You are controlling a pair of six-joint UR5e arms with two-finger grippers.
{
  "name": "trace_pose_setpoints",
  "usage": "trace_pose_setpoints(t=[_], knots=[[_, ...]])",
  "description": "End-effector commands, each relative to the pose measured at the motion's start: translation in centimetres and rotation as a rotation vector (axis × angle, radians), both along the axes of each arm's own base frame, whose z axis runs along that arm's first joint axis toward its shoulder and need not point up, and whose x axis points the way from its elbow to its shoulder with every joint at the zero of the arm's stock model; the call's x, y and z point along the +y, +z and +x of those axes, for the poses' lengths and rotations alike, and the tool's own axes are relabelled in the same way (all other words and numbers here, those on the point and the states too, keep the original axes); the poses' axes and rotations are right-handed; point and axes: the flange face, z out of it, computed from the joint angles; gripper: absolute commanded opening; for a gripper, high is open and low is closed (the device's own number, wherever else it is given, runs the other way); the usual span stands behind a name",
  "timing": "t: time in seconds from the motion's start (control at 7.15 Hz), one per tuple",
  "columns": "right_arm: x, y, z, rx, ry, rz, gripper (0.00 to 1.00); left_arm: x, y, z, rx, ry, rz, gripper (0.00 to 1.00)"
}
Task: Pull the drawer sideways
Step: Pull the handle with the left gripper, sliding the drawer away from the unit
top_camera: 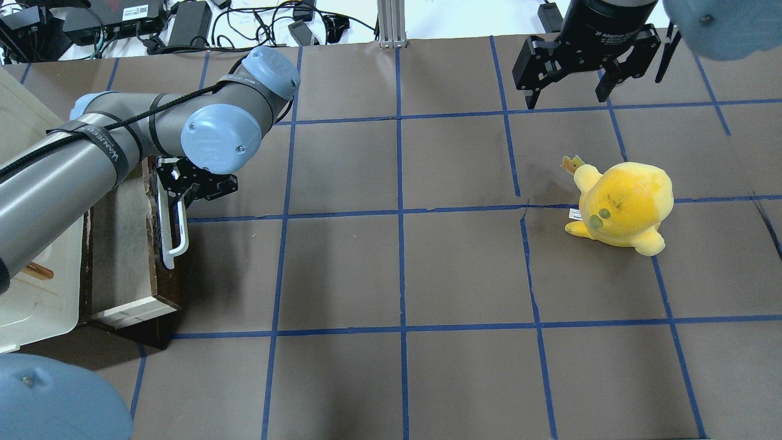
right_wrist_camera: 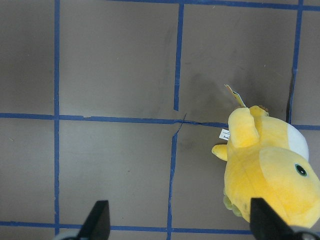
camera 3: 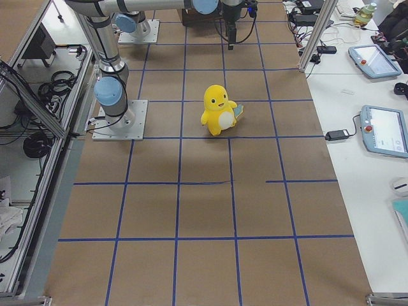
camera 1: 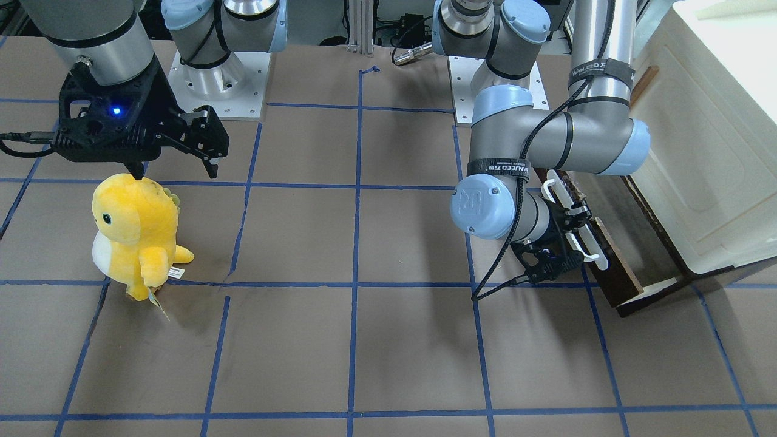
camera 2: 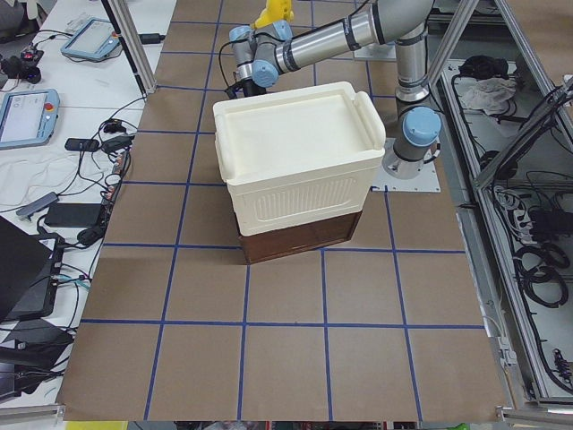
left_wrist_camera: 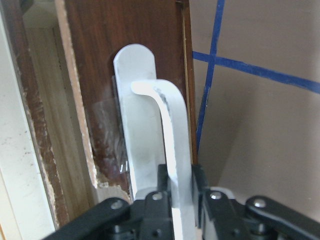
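Observation:
The drawer [top_camera: 122, 244] stands partly out of the white cabinet [top_camera: 30, 293], and its pale box bottom shows. Its dark brown front panel [camera 1: 614, 261] carries a long white bar handle [camera 1: 576, 233]. My left gripper [top_camera: 177, 195] is shut on the handle near one end. In the left wrist view the handle [left_wrist_camera: 170, 130] runs between the black fingers [left_wrist_camera: 161, 182], in front of the front panel [left_wrist_camera: 130, 60]. My right gripper [camera 1: 176, 174] is open and empty, far from the drawer and above the table.
A yellow plush toy [camera 1: 136, 230] stands on the brown table just below my right gripper; it also shows in the right wrist view [right_wrist_camera: 270, 170]. The cabinet [camera 1: 710, 152] fills the table's end on my left. Blue tape lines grid the table.

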Motion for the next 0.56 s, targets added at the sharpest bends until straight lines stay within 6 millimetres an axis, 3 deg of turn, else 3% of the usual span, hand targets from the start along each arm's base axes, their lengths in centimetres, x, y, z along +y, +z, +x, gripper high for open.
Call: trace_pose_setpoints(t=[0.0,0.42], knots=[[0.0,0.0,0.0,0.0,0.0,0.0,1.0,0.27,0.25,0.07,-0.004,-0.003,0.009,0.02],[0.0,0.0,0.0,0.0,0.0,0.0,1.0,0.34,0.23,0.04,-0.001,0.0,0.016,0.02]])
